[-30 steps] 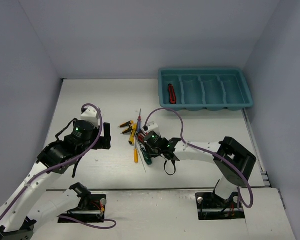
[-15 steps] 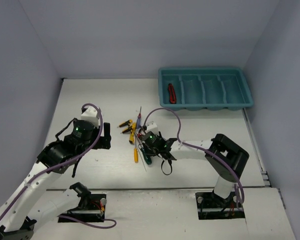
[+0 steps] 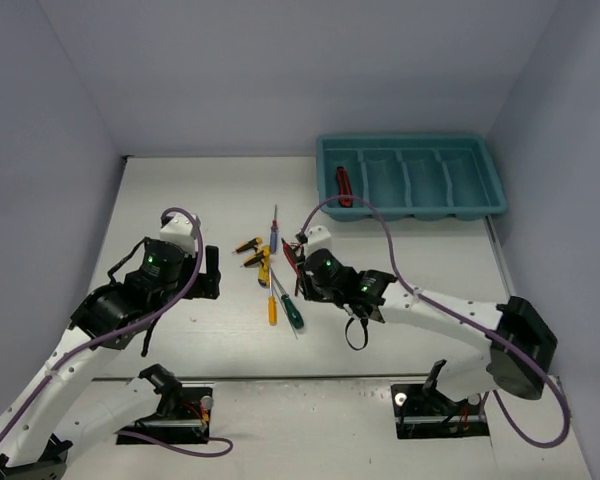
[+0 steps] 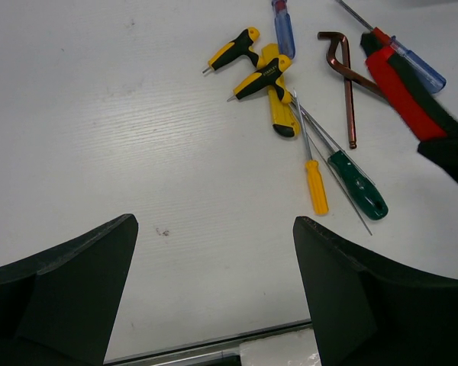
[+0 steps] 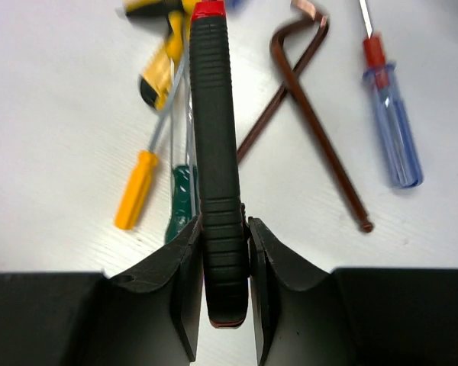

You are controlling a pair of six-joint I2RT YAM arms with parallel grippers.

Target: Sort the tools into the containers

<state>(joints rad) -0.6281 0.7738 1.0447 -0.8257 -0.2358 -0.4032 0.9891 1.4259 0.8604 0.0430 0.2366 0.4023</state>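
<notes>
While the right end effector (image 5: 223,238) is clamped on a black-and-red utility knife, the left end effector (image 4: 212,229) hangs with its jaws spread wide and nothing between them. It sits over a bare part of the surface (image 4: 99,137), toward the left edge.

The held knife points out from the right fingers over the loose tools near the middle of the surface. Whether it touches anything below cannot be told.

Beside it lie two crossed brown hex keys (image 5: 313,130) and a blue screwdriver with a red collar (image 5: 393,137). On the other side, an orange screwdriver (image 5: 136,191) lies just beside a green screwdriver (image 5: 182,200), their thin shafts crossing.

Farther toward the left edge, two yellow-black T-handles (image 4: 237,49) sit against a yellow-handled tool (image 4: 278,114). A second blue screwdriver (image 4: 284,30) lies just beyond them.

The teal tray (image 3: 427,180) stands at the far right corner of the surface, well apart from the pile. A red-handled tool (image 3: 343,187) lies lengthwise in its leftmost compartment.
</notes>
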